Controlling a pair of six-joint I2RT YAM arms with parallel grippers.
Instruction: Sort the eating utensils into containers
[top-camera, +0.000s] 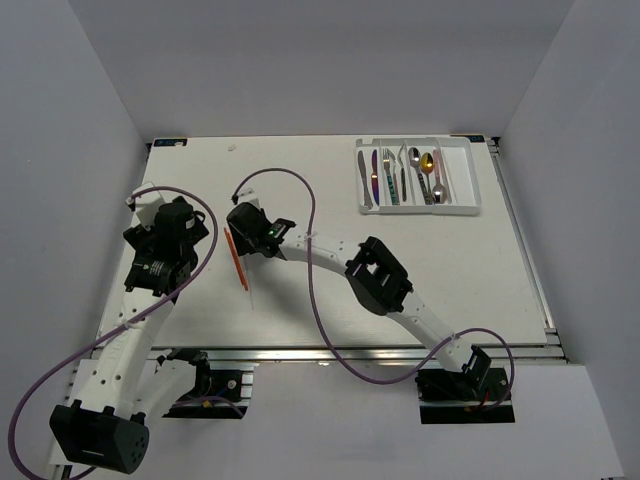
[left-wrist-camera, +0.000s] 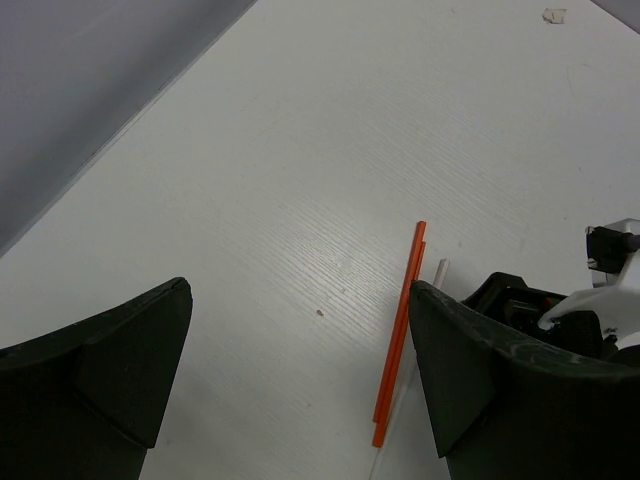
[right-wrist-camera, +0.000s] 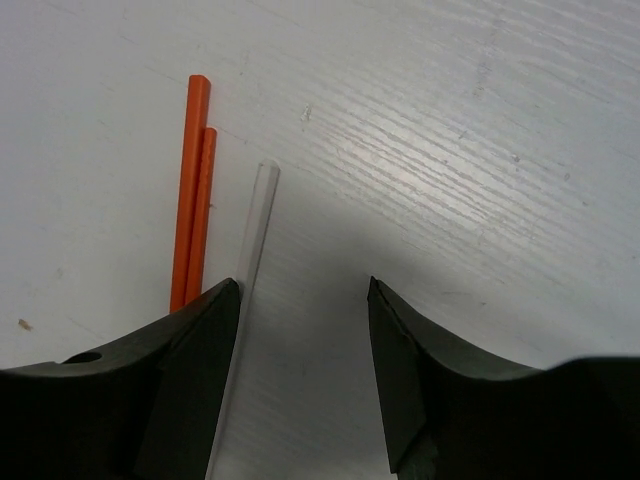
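Observation:
Two orange-red chopsticks (top-camera: 236, 258) lie side by side on the white table, left of centre, with one pale chopstick (right-wrist-camera: 255, 225) close on their right. My right gripper (top-camera: 243, 230) hovers low over their far ends, open; in the right wrist view (right-wrist-camera: 303, 290) the pale chopstick runs along the inner edge of its left finger (right-wrist-camera: 200, 340), and the orange pair (right-wrist-camera: 190, 200) lies just outside it. My left gripper (top-camera: 180, 232) is open and empty, left of the chopsticks (left-wrist-camera: 400, 335). The white cutlery tray (top-camera: 462, 178) at the back right holds several forks, spoons and knives.
The right arm's elbow (top-camera: 378, 275) arches over the table's middle, with purple cables looping from both arms. The right gripper's body (left-wrist-camera: 540, 310) shows close to my left gripper's right finger. A small scrap (left-wrist-camera: 553, 15) lies far back.

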